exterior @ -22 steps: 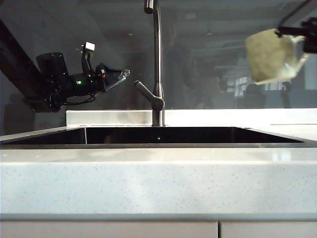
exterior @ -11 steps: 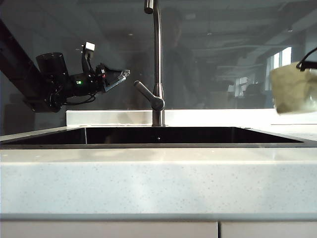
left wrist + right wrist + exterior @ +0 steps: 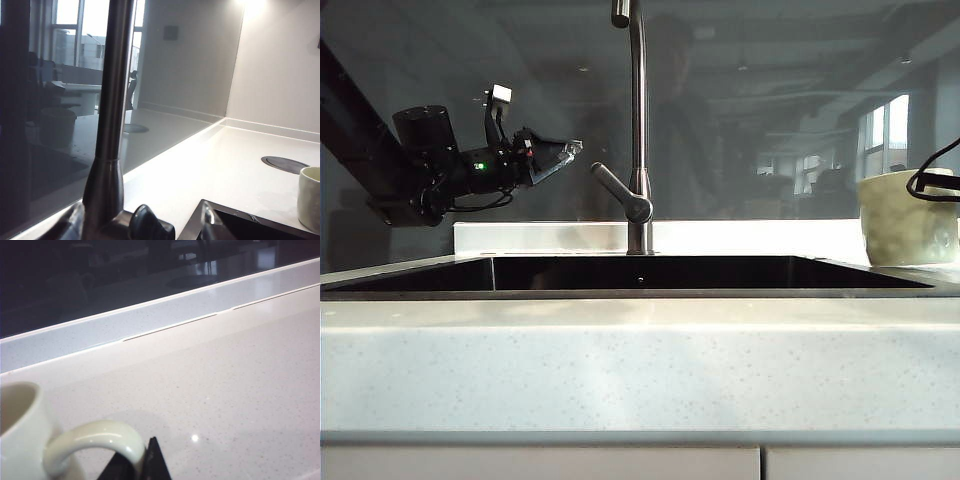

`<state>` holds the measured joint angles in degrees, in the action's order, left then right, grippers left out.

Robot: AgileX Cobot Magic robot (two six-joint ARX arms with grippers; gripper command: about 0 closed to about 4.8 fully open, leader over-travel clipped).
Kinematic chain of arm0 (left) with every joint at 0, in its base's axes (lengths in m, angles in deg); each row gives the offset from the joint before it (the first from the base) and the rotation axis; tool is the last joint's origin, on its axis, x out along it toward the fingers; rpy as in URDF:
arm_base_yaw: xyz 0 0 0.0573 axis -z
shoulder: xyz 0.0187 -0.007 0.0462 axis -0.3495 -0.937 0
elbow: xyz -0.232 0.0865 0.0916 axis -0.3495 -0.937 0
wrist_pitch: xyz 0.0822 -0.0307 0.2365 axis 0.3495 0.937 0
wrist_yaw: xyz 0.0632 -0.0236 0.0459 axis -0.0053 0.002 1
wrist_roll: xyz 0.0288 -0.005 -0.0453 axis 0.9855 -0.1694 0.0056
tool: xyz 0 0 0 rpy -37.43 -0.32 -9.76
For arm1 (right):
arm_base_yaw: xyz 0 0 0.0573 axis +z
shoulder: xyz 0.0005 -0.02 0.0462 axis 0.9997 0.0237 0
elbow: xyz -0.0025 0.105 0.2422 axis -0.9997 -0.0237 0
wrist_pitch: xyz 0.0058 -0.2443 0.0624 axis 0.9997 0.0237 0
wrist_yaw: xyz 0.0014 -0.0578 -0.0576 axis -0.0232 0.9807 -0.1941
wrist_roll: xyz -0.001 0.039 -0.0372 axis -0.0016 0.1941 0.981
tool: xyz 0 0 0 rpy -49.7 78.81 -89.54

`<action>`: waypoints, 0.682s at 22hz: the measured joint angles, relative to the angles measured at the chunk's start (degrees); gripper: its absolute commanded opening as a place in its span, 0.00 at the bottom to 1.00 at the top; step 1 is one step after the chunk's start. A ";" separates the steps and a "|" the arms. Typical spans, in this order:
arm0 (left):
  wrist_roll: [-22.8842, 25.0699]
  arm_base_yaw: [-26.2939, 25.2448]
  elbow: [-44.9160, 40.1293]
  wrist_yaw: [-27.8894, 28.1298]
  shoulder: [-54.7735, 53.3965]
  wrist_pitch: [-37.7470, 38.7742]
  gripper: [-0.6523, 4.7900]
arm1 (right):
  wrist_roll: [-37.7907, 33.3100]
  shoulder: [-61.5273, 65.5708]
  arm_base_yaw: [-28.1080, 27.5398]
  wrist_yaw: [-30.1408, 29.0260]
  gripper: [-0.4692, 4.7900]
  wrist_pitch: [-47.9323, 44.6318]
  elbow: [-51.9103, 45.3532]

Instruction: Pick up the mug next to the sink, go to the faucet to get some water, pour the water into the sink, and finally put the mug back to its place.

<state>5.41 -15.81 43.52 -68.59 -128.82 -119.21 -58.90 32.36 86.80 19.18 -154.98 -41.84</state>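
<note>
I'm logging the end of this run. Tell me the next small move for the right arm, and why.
Probably open the right gripper and let go. It is shut on the handle of the mug, which stands upright on the counter right of the sink, seemingly resting there. The left gripper hangs open by the faucet.

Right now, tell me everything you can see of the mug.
The mug is pale cream-green, glazed ceramic by its look, with a faintly wavy wall and one loop handle. It stands upright, mouth up, at the counter to the right of the sink. The right tool is shut on the handle; the base appears to rest on the counter. No water shows inside.
</note>
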 measured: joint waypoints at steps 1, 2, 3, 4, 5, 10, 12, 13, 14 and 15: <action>0.00 0.00 0.00 0.00 0.00 0.00 0.66 | 0.02 0.00 0.00 0.00 0.08 -0.07 0.00; 0.00 0.00 0.00 0.00 0.00 0.00 0.66 | 0.00 0.02 0.00 0.00 0.08 -0.04 0.00; 0.00 0.00 0.00 0.00 0.00 0.00 0.66 | 0.00 0.02 0.00 0.00 0.08 -0.04 0.00; 0.00 0.00 0.00 0.00 0.00 0.00 0.66 | 0.00 0.02 0.00 0.00 0.08 -0.04 0.00; 0.00 0.00 0.00 0.00 0.00 0.00 0.66 | 0.02 0.02 0.00 0.00 0.08 -0.04 0.00; 0.00 0.00 0.00 0.00 0.00 0.00 0.66 | 0.00 0.04 0.00 0.00 0.09 -0.02 0.00; 0.00 0.00 0.00 0.00 0.00 0.00 0.66 | 0.00 0.04 0.00 0.00 0.13 0.02 0.00; 0.00 0.00 0.00 0.00 0.00 0.00 0.66 | 0.00 0.04 0.00 -0.02 0.15 0.02 0.00; 0.00 0.00 0.00 0.00 0.00 0.00 0.66 | 0.00 0.04 0.00 -0.04 0.18 0.02 0.00; 0.00 0.00 0.00 0.00 0.00 0.00 0.66 | 0.00 0.04 0.00 -0.04 0.18 0.04 0.00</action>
<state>5.41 -15.81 43.52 -68.59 -128.82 -119.21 -58.90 32.40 86.80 19.14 -154.94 -41.84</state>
